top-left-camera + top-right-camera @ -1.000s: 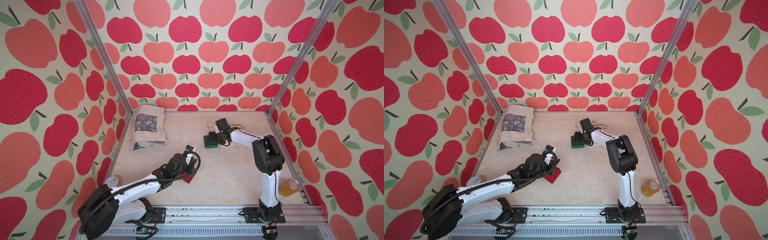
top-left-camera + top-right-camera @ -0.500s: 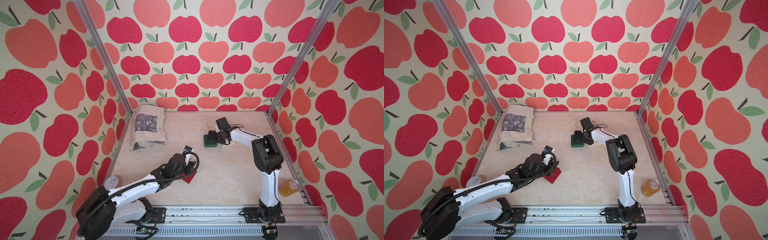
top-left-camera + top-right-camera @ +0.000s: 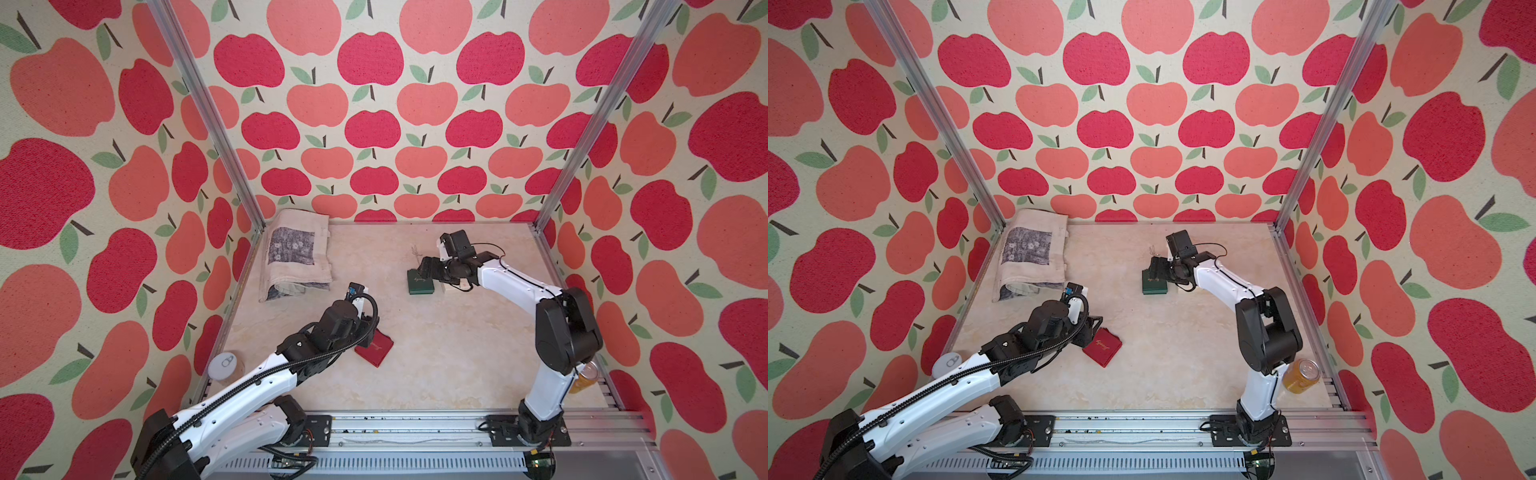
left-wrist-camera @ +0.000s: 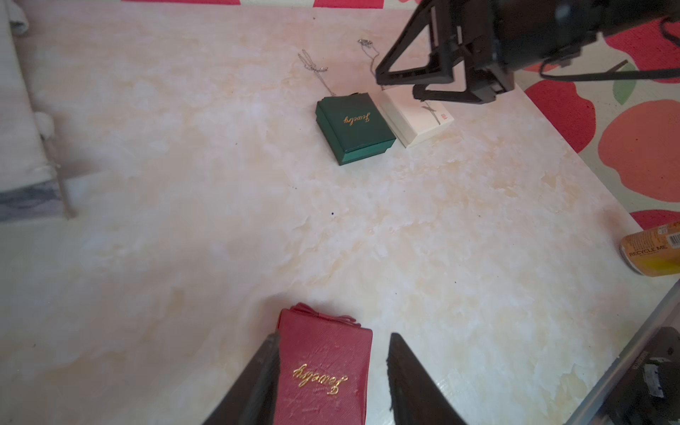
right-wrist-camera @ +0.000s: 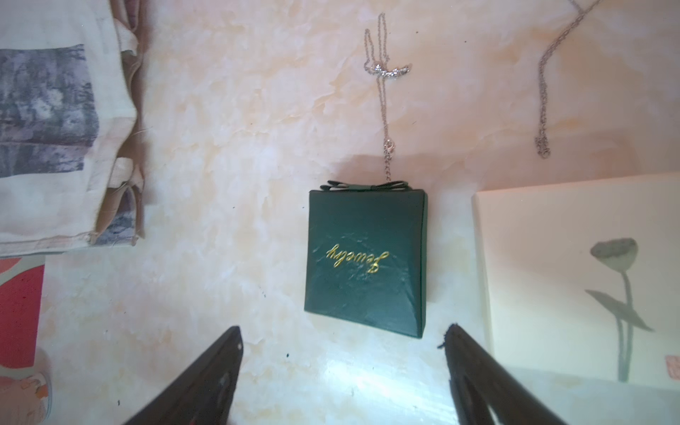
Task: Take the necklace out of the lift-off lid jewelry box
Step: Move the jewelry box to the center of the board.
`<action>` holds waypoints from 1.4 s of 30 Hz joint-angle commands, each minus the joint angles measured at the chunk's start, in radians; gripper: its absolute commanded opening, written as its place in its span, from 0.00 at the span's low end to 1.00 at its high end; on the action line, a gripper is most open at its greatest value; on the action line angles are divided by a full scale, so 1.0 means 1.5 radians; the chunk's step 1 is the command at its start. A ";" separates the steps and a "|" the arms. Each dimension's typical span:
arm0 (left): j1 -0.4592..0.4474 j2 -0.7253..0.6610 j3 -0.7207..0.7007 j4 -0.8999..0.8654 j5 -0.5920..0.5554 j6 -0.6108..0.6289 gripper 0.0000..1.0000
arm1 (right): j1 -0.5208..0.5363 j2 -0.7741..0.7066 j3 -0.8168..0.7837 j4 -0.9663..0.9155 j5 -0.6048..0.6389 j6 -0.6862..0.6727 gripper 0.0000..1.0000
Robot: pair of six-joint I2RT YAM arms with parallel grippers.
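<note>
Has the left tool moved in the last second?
Yes. The left tool has pulled back off the flat red jewelry box, toward the folded cream cloth bag, exposing more of the box.

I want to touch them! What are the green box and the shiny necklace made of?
Green box: probably card wrapped in leather-look paper; faint wrinkles, soft sheen, gold lettering. Necklace: silvery metal chain with fine links; its pendant glitters, maybe small stones.

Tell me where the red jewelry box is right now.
In both top views the red jewelry box lies left of centre toward the front, lower than the left gripper's open fingers; the green box sits farther back.
</note>
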 commanded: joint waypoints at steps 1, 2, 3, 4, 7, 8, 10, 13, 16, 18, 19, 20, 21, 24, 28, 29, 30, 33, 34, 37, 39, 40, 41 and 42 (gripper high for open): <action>0.017 -0.019 -0.022 -0.094 0.021 -0.090 0.49 | 0.041 -0.045 -0.073 0.000 -0.017 -0.019 0.86; 0.024 -0.022 -0.031 -0.094 0.029 -0.101 0.49 | 0.051 -0.058 -0.096 0.007 -0.022 -0.015 0.86; 0.030 -0.025 -0.044 -0.088 0.042 -0.111 0.48 | 0.068 -0.071 -0.124 0.021 -0.031 -0.007 0.85; 0.039 -0.026 -0.056 -0.079 0.054 -0.118 0.48 | 0.086 -0.085 -0.153 0.038 -0.040 0.001 0.84; 0.063 -0.024 -0.082 -0.039 0.106 -0.129 0.45 | 0.146 -0.115 -0.220 0.077 -0.060 0.032 0.82; 0.070 -0.021 -0.089 -0.027 0.120 -0.129 0.45 | 0.166 -0.122 -0.232 0.082 -0.056 0.040 0.82; 0.086 -0.005 -0.097 -0.009 0.145 -0.132 0.44 | 0.209 -0.134 -0.253 0.094 -0.050 0.062 0.80; 0.099 0.023 -0.104 0.011 0.171 -0.131 0.43 | 0.261 -0.139 -0.281 0.125 -0.048 0.107 0.78; 0.103 0.048 -0.112 0.038 0.191 -0.134 0.42 | 0.301 -0.128 -0.307 0.179 -0.053 0.148 0.75; 0.103 0.065 -0.112 0.043 0.195 -0.133 0.40 | 0.322 -0.114 -0.312 0.210 -0.056 0.165 0.74; 0.104 0.072 -0.111 0.042 0.194 -0.133 0.40 | 0.330 -0.107 -0.310 0.223 -0.056 0.171 0.73; 0.104 0.077 -0.112 0.042 0.195 -0.132 0.40 | 0.336 -0.096 -0.307 0.232 -0.059 0.176 0.73; 0.103 0.082 -0.113 0.042 0.196 -0.132 0.40 | 0.342 -0.083 -0.302 0.238 -0.063 0.179 0.73; 0.104 0.086 -0.117 0.039 0.191 -0.131 0.40 | 0.353 -0.051 -0.287 0.260 -0.077 0.188 0.70; 0.104 0.085 -0.126 0.037 0.189 -0.131 0.40 | 0.359 -0.024 -0.276 0.278 -0.086 0.197 0.66; 0.104 0.085 -0.129 0.036 0.188 -0.132 0.40 | 0.359 -0.020 -0.275 0.281 -0.084 0.198 0.65; 0.105 0.085 -0.132 0.034 0.186 -0.132 0.40 | 0.358 -0.018 -0.275 0.285 -0.084 0.198 0.64; 0.104 0.082 -0.138 0.034 0.178 -0.134 0.42 | 0.354 -0.016 -0.277 0.293 -0.082 0.200 0.61; 0.104 0.082 -0.139 0.034 0.175 -0.133 0.45 | 0.352 -0.014 -0.274 0.291 -0.083 0.198 0.59; 0.104 0.089 -0.138 0.029 0.168 -0.128 0.48 | 0.345 -0.011 -0.273 0.289 -0.084 0.195 0.53; 0.104 0.094 -0.139 0.032 0.166 -0.127 0.49 | 0.337 -0.012 -0.277 0.291 -0.088 0.193 0.49; 0.104 0.099 -0.139 0.036 0.167 -0.127 0.49 | 0.333 -0.013 -0.279 0.295 -0.094 0.192 0.48; 0.104 0.102 -0.139 0.038 0.168 -0.126 0.49 | 0.328 -0.013 -0.281 0.296 -0.100 0.190 0.47; 0.104 0.106 -0.139 0.039 0.167 -0.127 0.49 | 0.323 -0.013 -0.282 0.297 -0.106 0.188 0.45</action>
